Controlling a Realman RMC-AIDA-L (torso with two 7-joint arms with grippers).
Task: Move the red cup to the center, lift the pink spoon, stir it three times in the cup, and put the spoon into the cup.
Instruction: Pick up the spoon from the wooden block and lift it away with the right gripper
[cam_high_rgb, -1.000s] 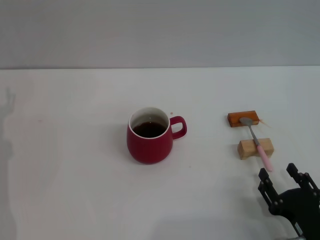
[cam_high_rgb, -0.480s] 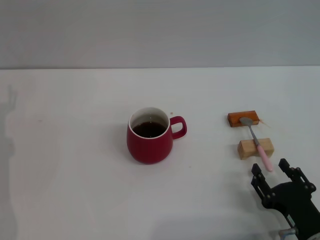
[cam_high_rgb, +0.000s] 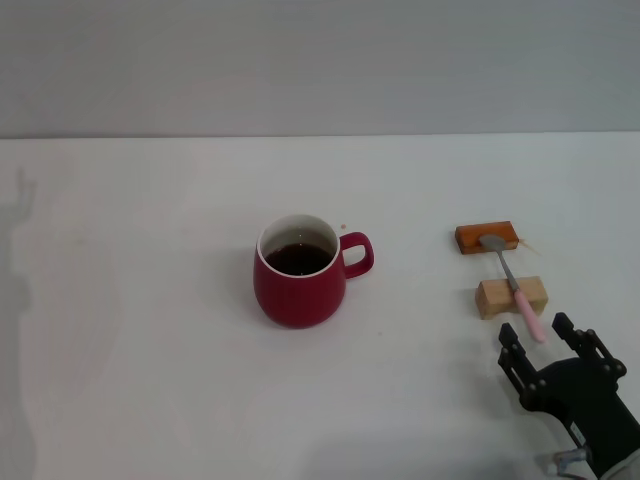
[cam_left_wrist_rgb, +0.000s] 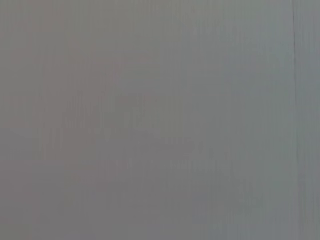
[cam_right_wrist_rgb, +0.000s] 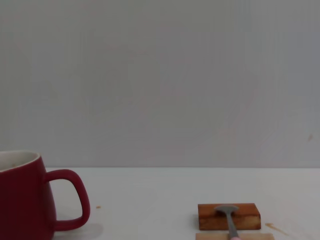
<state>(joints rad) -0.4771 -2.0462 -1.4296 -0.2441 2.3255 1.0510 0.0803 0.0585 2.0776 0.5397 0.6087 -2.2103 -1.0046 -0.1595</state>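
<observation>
The red cup (cam_high_rgb: 300, 272) stands near the middle of the white table, its handle to the right, dark liquid inside. It also shows in the right wrist view (cam_right_wrist_rgb: 30, 197). The pink spoon (cam_high_rgb: 515, 286) lies across two small wooden blocks at the right, its grey bowl on the orange-brown block (cam_high_rgb: 486, 238) and its pink handle over the pale block (cam_high_rgb: 511, 296). In the right wrist view the spoon's bowl (cam_right_wrist_rgb: 227, 211) rests on the orange-brown block (cam_right_wrist_rgb: 229, 216). My right gripper (cam_high_rgb: 545, 342) is open, just in front of the spoon's handle end. My left gripper is out of view.
The white table (cam_high_rgb: 150, 300) ends at a grey wall behind. The left wrist view shows only a plain grey surface.
My right gripper has moved left and forward, closer to the pink handle's end. The cup and the spoon have not moved.
</observation>
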